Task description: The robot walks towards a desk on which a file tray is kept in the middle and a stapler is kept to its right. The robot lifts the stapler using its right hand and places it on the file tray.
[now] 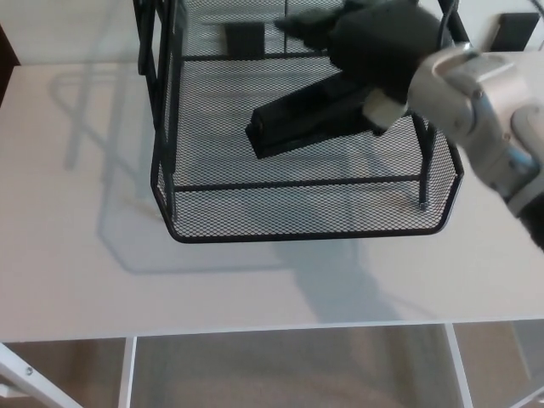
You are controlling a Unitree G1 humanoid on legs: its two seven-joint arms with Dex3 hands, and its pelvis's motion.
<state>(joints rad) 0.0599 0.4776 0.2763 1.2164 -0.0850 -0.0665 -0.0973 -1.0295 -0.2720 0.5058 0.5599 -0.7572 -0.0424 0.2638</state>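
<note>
Right hand (374,47), at one o'clock, has let go of the long black stapler (310,117) — already inside the black wire-mesh file tray (306,235); release done.

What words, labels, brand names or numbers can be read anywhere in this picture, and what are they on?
None: no text can be read anywhere in the head view.
The black stapler shows no brand or label.
The mesh file tray carries no tag.
The right hand shows no marking.
The white desk is blank.
The dark block at the top right edge is cut off; nothing is legible on it.
</note>
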